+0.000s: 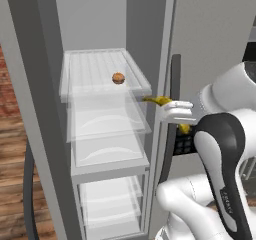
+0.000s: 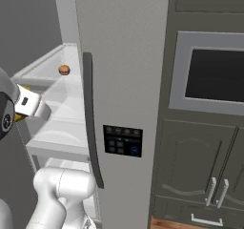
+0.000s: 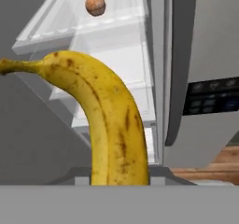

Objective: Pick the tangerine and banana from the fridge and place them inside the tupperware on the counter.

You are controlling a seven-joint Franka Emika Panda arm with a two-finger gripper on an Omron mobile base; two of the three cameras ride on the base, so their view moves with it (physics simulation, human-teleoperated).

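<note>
One fruit, the banana (image 3: 109, 120), sits clenched in your tool (image 1: 172, 110) outside the open fridge (image 1: 45, 134), its long axis running along the tool; the tangerine (image 1: 118, 78) lies ahead on the upper shelf (image 1: 90, 69).

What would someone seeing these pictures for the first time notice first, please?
The spotted yellow banana looms large in the hand view, clamped in the gripper just outside the open fridge. Behind it, the small tangerine sits alone on the top translucent shelf.
</note>
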